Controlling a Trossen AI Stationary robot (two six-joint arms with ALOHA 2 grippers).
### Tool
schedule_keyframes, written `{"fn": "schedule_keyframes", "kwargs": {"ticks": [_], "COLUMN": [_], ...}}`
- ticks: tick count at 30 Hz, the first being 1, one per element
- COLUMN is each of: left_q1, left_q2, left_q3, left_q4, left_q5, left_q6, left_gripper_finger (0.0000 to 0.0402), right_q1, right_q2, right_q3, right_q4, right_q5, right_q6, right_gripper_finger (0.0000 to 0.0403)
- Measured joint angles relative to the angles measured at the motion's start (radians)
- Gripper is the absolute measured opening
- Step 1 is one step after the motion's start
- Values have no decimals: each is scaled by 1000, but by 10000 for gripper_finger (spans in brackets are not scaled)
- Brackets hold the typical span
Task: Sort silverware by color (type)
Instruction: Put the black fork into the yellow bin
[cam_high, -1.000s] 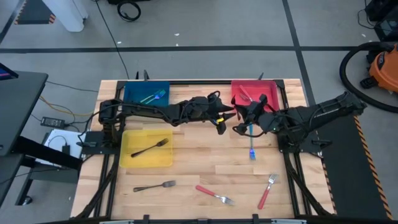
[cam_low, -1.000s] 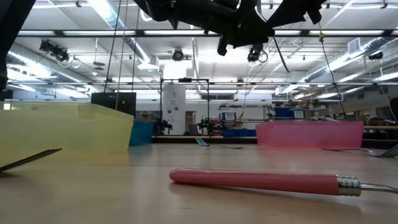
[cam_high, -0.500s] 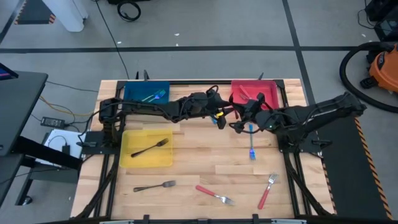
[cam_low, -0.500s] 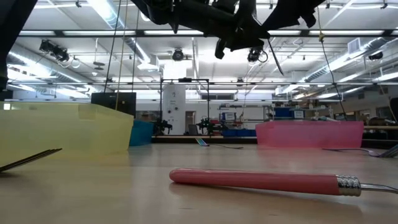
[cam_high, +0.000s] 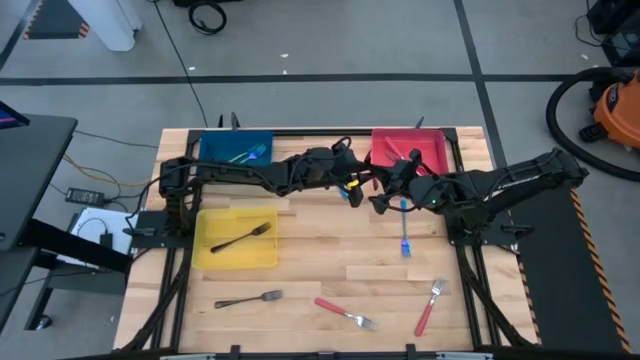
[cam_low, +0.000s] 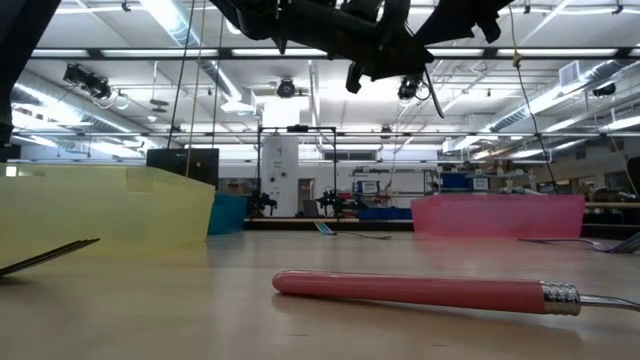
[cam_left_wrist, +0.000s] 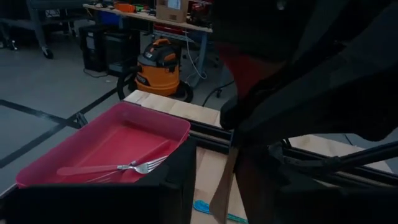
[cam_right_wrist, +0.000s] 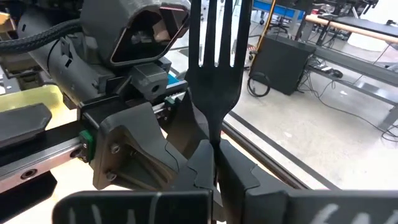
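High view: a wooden worktop carries three flat trays. The yellow tray near my left arm's base holds one black fork. The blue tray at the far left holds teal forks, and the red tray at the far right holds a red fork.

Both dark arms reach in and meet above the worktop's middle, beside the red tray. The left gripper and the right gripper are nearly touching, raised clear of the surface.

In the right wrist view, the right gripper's jaws are closed tight on the handle of a dark fork, tines pointing up, with the left gripper just behind it. The left gripper's jaws are partly open; I cannot tell whether they are moving.

Five forks lie loose on the worktop: a blue one just below the grippers, another blue one partly hidden under the left gripper, and a black one and two red ones along the near edge.

I judge this a mid-air handover, the dark fork passing from right to left on its way to the yellow tray. Next, the left jaws need a firm hold on the fork before the right jaws release it.
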Motion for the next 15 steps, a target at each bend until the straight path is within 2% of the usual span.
{"fn": "schedule_keyframes", "kwargs": {"ticks": [8, 15], "left_q1": [0, -2], "left_q2": [0, 0], "left_q3": [0, 1], "left_q4": [1, -1], "left_q5": [3, -6], "left_q6": [18, 50], "left_gripper_finger": [15, 10], "right_q1": [0, -14], "right_q2": [0, 0], "right_q3": [0, 0], "right_q4": [5, 4], "right_q5": [0, -4], "right_q6": [-5, -8], "right_gripper_finger": [11, 11]}}
